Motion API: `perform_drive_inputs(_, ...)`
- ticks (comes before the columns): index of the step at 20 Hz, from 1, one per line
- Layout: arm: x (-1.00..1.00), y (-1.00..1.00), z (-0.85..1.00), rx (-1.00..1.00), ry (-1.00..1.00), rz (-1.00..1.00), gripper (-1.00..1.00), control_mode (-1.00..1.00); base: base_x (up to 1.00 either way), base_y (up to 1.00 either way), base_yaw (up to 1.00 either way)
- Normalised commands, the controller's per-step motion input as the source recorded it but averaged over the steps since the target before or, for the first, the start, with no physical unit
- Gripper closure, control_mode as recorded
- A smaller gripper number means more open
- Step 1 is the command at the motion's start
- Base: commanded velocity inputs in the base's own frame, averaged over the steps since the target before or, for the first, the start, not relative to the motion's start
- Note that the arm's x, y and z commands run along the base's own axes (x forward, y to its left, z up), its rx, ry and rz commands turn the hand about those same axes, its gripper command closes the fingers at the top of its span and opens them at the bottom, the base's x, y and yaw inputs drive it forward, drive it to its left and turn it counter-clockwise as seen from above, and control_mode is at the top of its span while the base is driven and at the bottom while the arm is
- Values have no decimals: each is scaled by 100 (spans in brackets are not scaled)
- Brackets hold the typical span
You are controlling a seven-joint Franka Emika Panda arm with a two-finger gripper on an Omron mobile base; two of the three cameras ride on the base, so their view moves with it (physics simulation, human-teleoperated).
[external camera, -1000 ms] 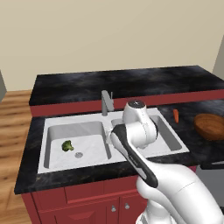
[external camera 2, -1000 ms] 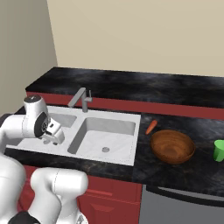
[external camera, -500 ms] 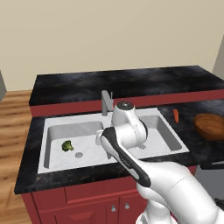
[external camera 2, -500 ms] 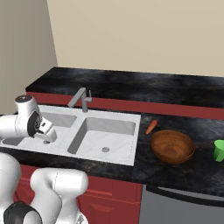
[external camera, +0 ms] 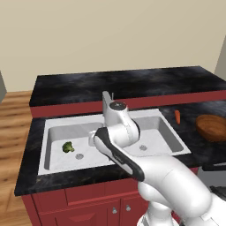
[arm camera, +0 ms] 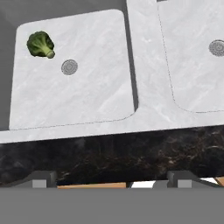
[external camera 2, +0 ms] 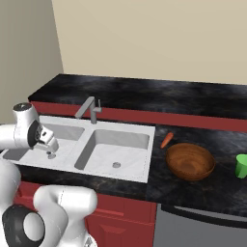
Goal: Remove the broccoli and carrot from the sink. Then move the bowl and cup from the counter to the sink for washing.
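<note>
The gripper (arm camera: 111,177) hangs over the left basin of the sink (external camera: 114,164) with its jaws spread wide and nothing between them, looking down past the near rim. The broccoli (arm camera: 40,44) sits on the floor of that left basin, just beside the round drain (arm camera: 69,67), well apart from the fingers. Over on the right, the carrot (external camera 2: 166,140) lies on the black counter (external camera 2: 202,193) right next to the sink's right edge, and the bowl (external camera 2: 190,161) stands near it on the same stretch. The green cup (external camera 2: 241,165) is further right, partly cut off, so I can't really tell if it's upright. The faucet (external camera 2: 89,109) rises at the centre back.
</note>
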Motion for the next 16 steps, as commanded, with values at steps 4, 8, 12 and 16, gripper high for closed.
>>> perform_drive_inputs(4,22,19,0,0,0,7,-100,-100,0,0,0)
perform_drive_inputs(8,24,18,0,0,0,4,-100,-100,0,0,0)
perform_drive_inputs(12,20,13,0,0,0,4,-100,-100,0,0,0)
perform_drive_inputs(16,15,12,0,0,-2,5,-100,-100,0,0,0)
